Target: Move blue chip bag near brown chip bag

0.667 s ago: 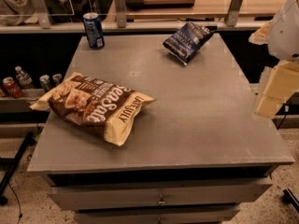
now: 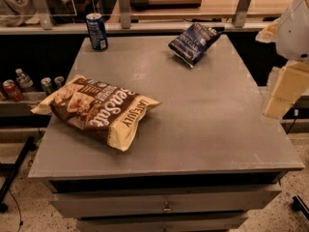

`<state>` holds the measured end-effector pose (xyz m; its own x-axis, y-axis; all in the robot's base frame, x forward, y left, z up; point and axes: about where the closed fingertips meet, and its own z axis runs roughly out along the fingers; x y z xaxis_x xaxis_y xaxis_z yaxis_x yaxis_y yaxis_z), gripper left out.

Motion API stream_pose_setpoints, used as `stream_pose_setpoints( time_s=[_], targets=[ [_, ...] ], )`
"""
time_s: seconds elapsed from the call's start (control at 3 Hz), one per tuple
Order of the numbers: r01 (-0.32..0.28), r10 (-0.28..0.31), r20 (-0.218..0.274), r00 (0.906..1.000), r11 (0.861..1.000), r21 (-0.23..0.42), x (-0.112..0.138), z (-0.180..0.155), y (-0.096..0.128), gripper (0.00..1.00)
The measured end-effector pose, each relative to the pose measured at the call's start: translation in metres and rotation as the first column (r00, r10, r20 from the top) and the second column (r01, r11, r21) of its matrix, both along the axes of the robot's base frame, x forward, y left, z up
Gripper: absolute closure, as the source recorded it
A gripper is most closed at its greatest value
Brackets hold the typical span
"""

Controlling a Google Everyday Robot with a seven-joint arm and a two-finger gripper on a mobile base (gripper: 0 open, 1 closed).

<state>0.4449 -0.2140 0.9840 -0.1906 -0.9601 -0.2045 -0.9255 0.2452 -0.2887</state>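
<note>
Farthest from the gripper, across the grey table to its left, the brown chip bag lies flat near the front-left corner. Behind that bag, just as far from the gripper, an upright blue soda can stands at the back-left corner. Nearer, up and to the gripper's left, the blue chip bag rests tilted by the back edge, well apart from the brown one. The gripper itself hangs off the table's right edge, touching neither bag; it is spread wide open. The step in hand looks like the reach. It would go best by coming down on the small bag's crinkled middle from above and pinching across its narrow width. The bag should then be lifted clear before it is carried leftward to bare surface just beside the brown bag.
</note>
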Motion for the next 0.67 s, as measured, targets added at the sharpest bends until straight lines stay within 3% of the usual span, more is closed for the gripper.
stream_pose_setpoints(
  time_s=[0.33,0.67],
  targets=[
    [-0.106,0.106,0.015,0.9942,0.994,-0.034,0.034,-0.007,0.005,0.0],
    [-0.227,0.229,0.009,0.9735,0.971,-0.072,0.078,-0.023,0.016,0.0]
  ],
)
